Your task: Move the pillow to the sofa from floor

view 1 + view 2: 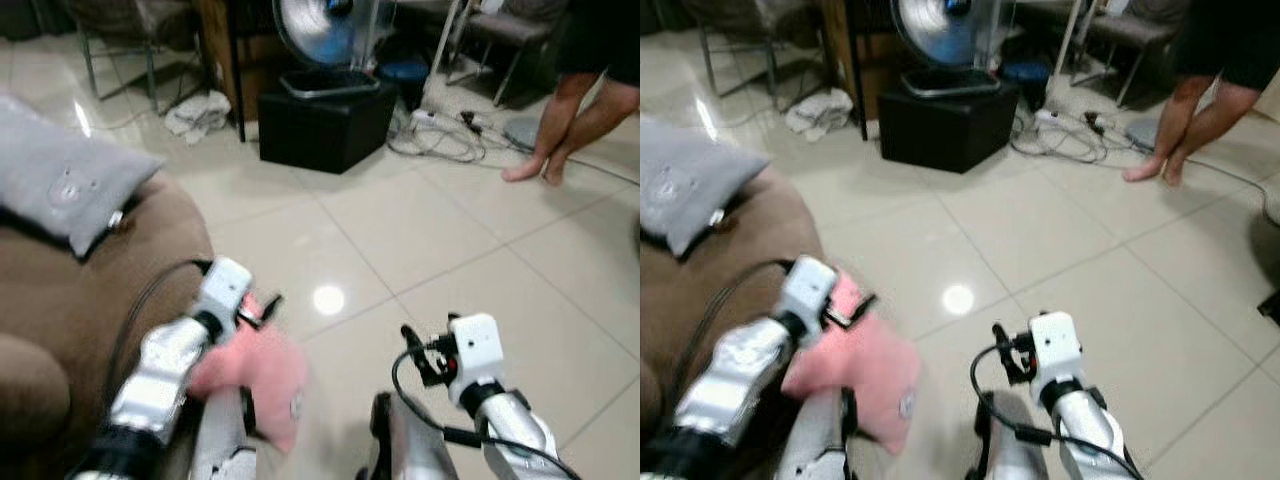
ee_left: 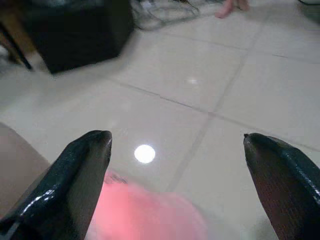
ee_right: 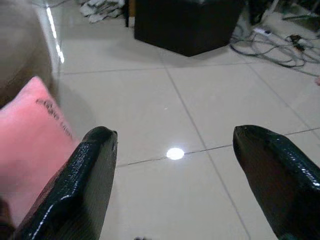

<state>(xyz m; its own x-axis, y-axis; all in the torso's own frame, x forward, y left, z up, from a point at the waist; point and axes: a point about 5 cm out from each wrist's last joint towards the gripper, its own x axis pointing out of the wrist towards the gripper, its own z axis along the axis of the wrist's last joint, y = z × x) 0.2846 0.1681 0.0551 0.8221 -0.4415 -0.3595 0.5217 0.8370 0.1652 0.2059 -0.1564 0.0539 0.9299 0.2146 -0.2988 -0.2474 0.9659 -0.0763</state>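
A pink pillow (image 1: 258, 378) lies low beside the brown sofa (image 1: 60, 300), close in front of my body. My left gripper (image 2: 177, 137) is open just above the pillow's far edge, and the pink pillow (image 2: 150, 215) shows blurred below the gap between its fingers. My right gripper (image 3: 175, 132) is open over bare tiles to the right, with nothing between its fingers. From that wrist the pink pillow (image 3: 30, 135) is off to one side, leaning against the sofa's side. Whether the pillow rests on the floor or on my body I cannot tell.
A grey pillow (image 1: 60, 180) lies on the sofa. Ahead stand a black box (image 1: 325, 125) with a fan (image 1: 320, 30) on it, and cables (image 1: 440, 135) lie on the tiles. A person's bare legs (image 1: 570, 130) are at the far right. A white cloth (image 1: 197, 112) lies by a chair.
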